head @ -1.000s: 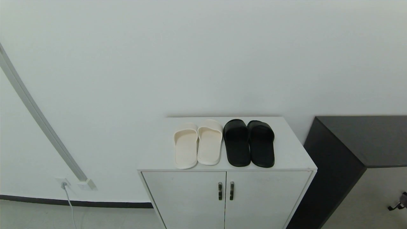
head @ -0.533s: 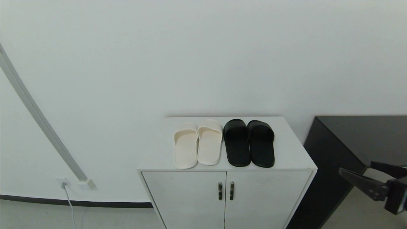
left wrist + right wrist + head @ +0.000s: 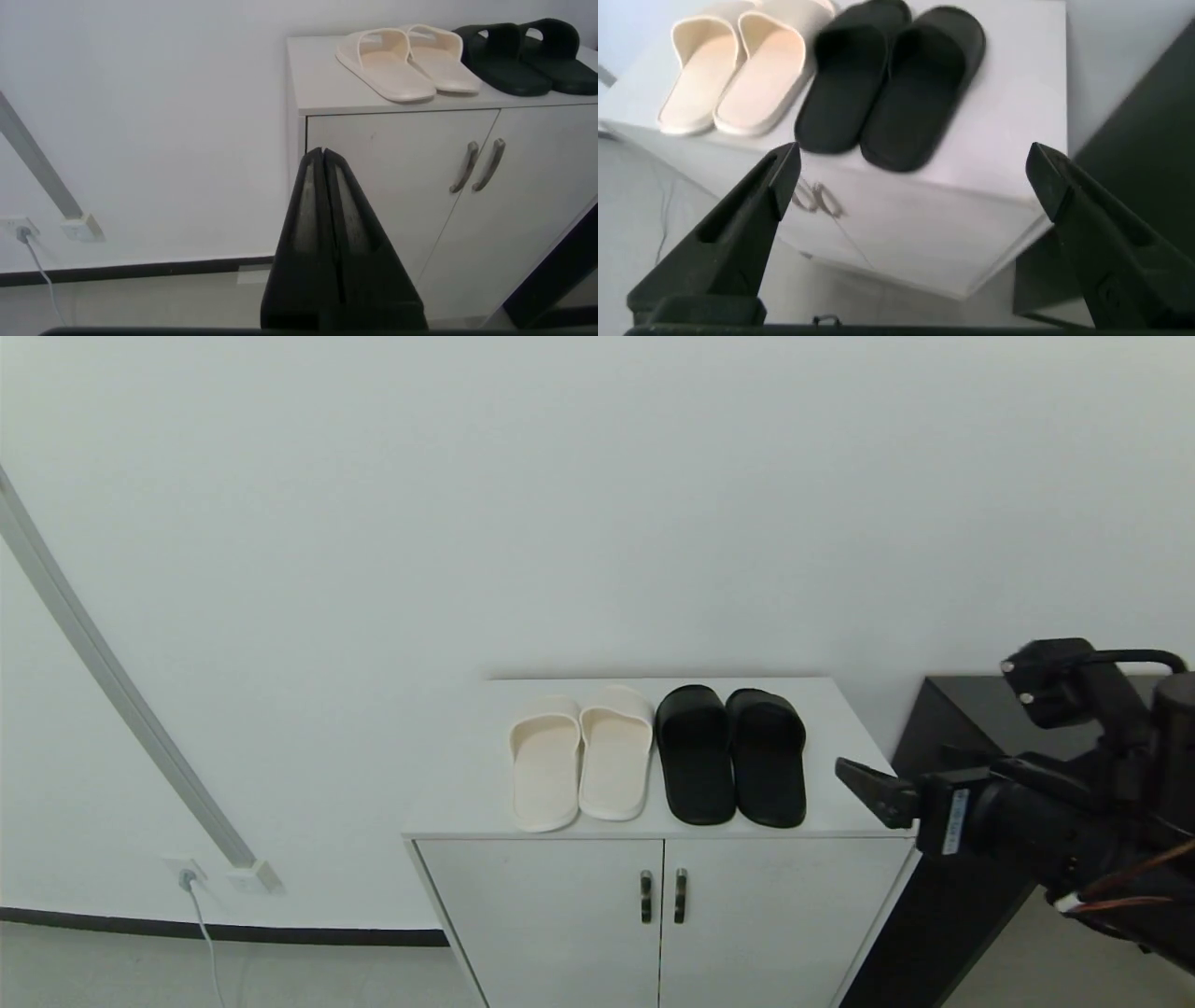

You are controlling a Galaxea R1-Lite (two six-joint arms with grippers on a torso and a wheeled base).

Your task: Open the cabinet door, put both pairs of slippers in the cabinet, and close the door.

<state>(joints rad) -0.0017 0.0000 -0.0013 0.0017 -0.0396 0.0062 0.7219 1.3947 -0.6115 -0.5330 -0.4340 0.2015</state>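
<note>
A white cabinet [image 3: 845,803] stands against the wall, both doors shut, with two metal handles [image 3: 663,896] at the middle seam. On its top lie a pair of white slippers [image 3: 579,761] and, right of them, a pair of black slippers [image 3: 733,756], toes toward the wall. My right gripper [image 3: 864,789] hangs open by the top's right front corner, just right of the black slippers [image 3: 887,75], with nothing in it. In the right wrist view the right gripper [image 3: 912,154] has its fingers spread wide. My left gripper [image 3: 324,187] is shut and empty, low and left of the cabinet [image 3: 374,140].
A black table [image 3: 971,896] stands close against the cabinet's right side. On the wall to the left run a slanted grey conduit [image 3: 112,681] and a socket with a white cable [image 3: 191,882]. Bare floor lies left of the cabinet.
My right arm has swung left, about level, from the lower right corner of the head view to the cabinet's right front corner. Slippers and doors have not moved.
</note>
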